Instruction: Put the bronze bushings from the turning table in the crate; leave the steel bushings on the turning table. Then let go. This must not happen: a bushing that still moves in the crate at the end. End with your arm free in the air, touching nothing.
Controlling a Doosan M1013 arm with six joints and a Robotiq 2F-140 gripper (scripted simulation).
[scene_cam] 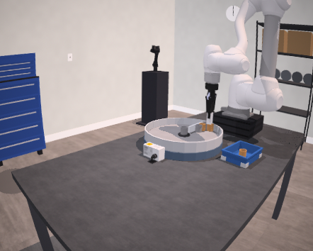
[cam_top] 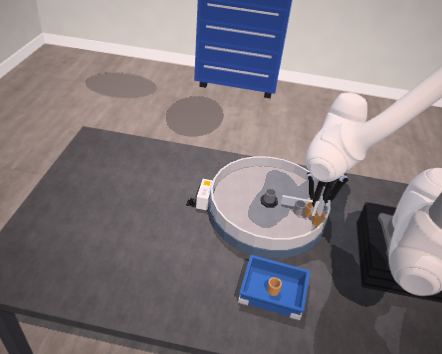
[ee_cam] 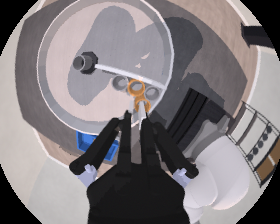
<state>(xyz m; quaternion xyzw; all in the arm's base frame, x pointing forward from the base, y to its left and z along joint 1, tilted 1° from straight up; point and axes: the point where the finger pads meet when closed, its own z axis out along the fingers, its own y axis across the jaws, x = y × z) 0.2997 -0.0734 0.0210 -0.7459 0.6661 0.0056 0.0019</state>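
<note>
My gripper (cam_top: pixel 317 213) (scene_cam: pixel 209 123) (ee_cam: pixel 135 106) points down at the turning table's right side, its fingertips close together with a narrow gap. They are at the top of a bronze bushing (cam_top: pixel 318 220) (scene_cam: pixel 210 128) (ee_cam: pixel 149 106); I see no clear grip on it. A second bronze bushing (cam_top: pixel 309 210) (scene_cam: pixel 202 127) (ee_cam: pixel 130 90) stands against it, between two steel bushings, one inner (cam_top: pixel 300 207) (ee_cam: pixel 114 85) and one outer (ee_cam: pixel 152 98). The turning table (cam_top: pixel 242 227) (scene_cam: pixel 180 146) has a raised rim. The blue crate (cam_top: pixel 280 264) (scene_cam: pixel 234 158) (ee_cam: pixel 109 151) holds one bronze bushing (cam_top: pixel 274 287) (scene_cam: pixel 242 153).
A pale guide bar (cam_top: pixel 289 201) (ee_cam: pixel 122 70) runs from the dark-based centre post (cam_top: pixel 270 195) (scene_cam: pixel 183 130) towards the rim, beside the bushings. A small white box (cam_top: pixel 203 196) (scene_cam: pixel 154 151) stands outside the rim. The arm's black base stand (cam_top: pixel 367 250) (scene_cam: pixel 234 127) is at the right.
</note>
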